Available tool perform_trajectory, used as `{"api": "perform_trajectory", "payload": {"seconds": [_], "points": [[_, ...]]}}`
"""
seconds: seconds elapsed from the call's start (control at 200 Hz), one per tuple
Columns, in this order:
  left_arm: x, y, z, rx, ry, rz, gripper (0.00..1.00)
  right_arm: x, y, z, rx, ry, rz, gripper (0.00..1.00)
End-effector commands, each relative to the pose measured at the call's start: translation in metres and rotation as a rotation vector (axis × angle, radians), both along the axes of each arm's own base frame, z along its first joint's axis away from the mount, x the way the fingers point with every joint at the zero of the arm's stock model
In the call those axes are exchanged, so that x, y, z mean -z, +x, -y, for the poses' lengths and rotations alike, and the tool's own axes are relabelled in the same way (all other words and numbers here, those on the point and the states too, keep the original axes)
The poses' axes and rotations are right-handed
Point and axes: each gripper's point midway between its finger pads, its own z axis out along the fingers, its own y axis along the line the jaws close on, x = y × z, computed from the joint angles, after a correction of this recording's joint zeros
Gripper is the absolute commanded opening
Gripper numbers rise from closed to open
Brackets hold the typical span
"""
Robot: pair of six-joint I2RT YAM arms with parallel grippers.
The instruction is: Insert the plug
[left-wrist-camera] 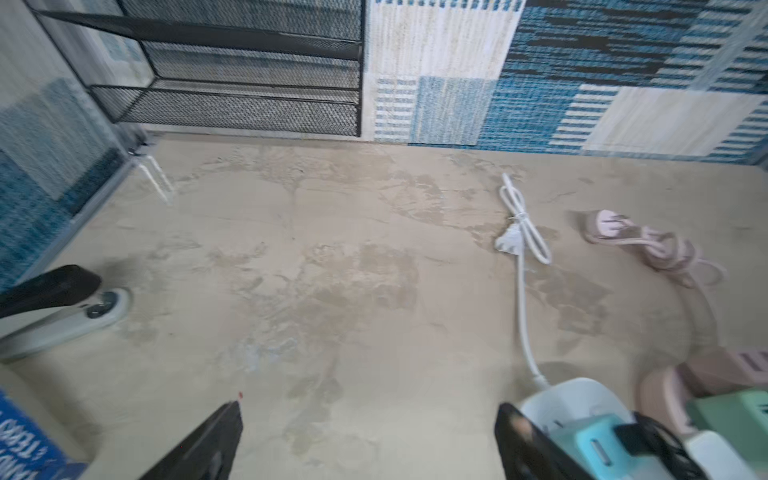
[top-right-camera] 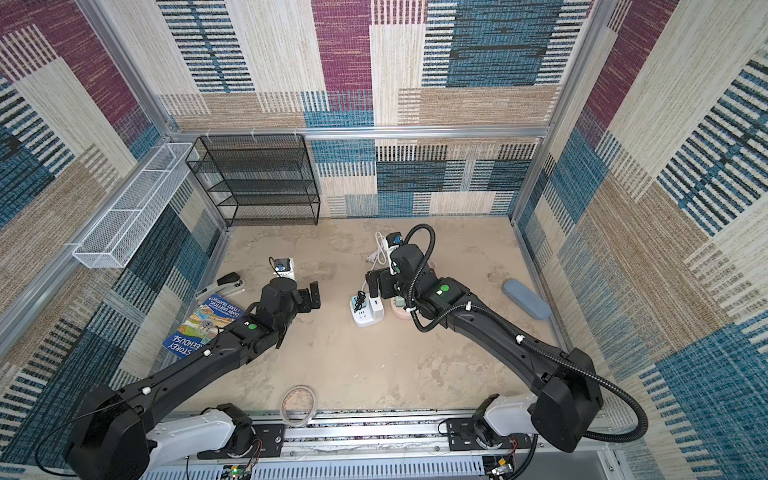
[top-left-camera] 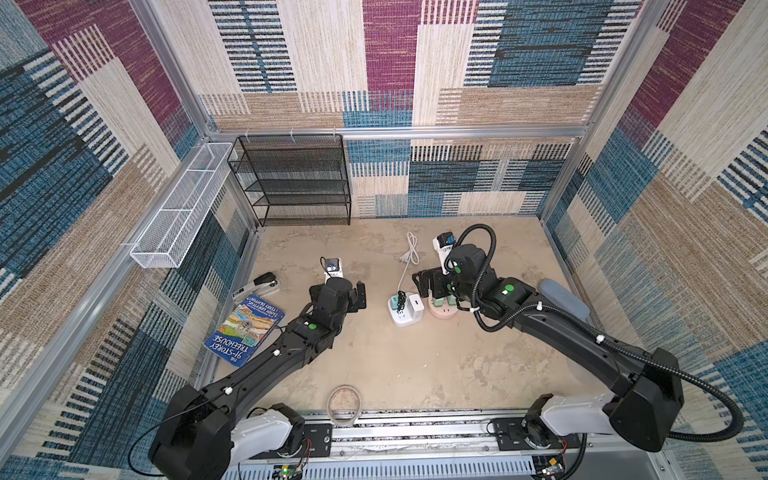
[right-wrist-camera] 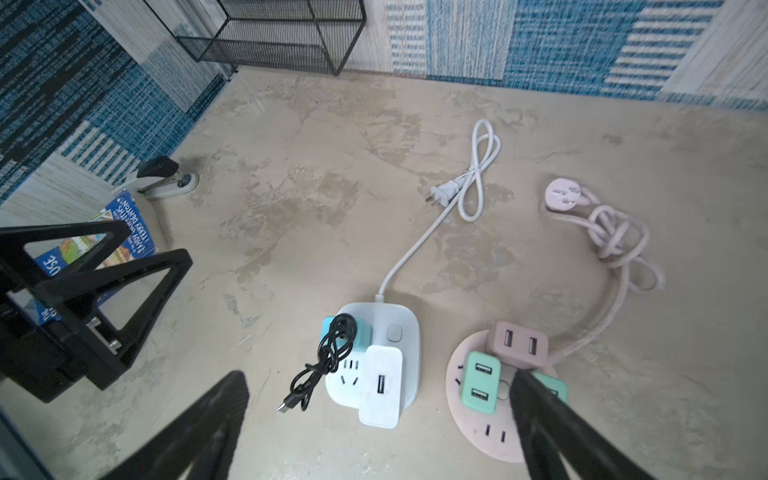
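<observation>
In a top view the white plug [top-left-camera: 417, 305] stands in the socket block [top-left-camera: 400, 321], right gripper [top-left-camera: 428, 286] just beside; left wrist: left gripper [left-wrist-camera: 370, 407] splayed beside the block; right wrist: fingers [right-wrist-camera: 540, 415] splayed over it; insertion looks done, next lift clear

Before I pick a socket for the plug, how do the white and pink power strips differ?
The white power strip is squarish, the pink power strip round. The white cord is loosely looped, the pink cord knotted. White holds two chargers, pink three adapters. Both lie flat, unplugged.
</observation>
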Motion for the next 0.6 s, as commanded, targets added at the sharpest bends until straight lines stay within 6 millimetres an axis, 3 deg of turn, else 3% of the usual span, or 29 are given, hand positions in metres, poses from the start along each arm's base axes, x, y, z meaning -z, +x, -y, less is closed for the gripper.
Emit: {"api": "perform_trajectory", "payload": {"seconds": [0.0,0.13,0.341,0.486,0.596], "points": [[-0.018,0.005,-0.012,-0.041,0.073,0.135,1.00,-0.016,0.018,0.023,0.136,-0.046,0.130,1.00],[-0.017,0.003,-0.007,0.001,0.053,0.188,0.99,-0.020,0.020,0.041,0.222,-0.032,0.191,1.00],[-0.013,0.009,-0.016,-0.012,0.218,0.210,0.99,-0.006,0.019,0.039,0.191,-0.029,0.230,1.00],[-0.017,0.005,-0.062,-0.165,0.365,0.247,1.00,0.009,0.011,0.033,0.133,-0.020,0.215,1.00],[0.000,-0.001,-0.105,-0.258,0.274,0.216,1.00,0.009,0.008,0.032,0.121,0.004,0.226,1.00]]}}
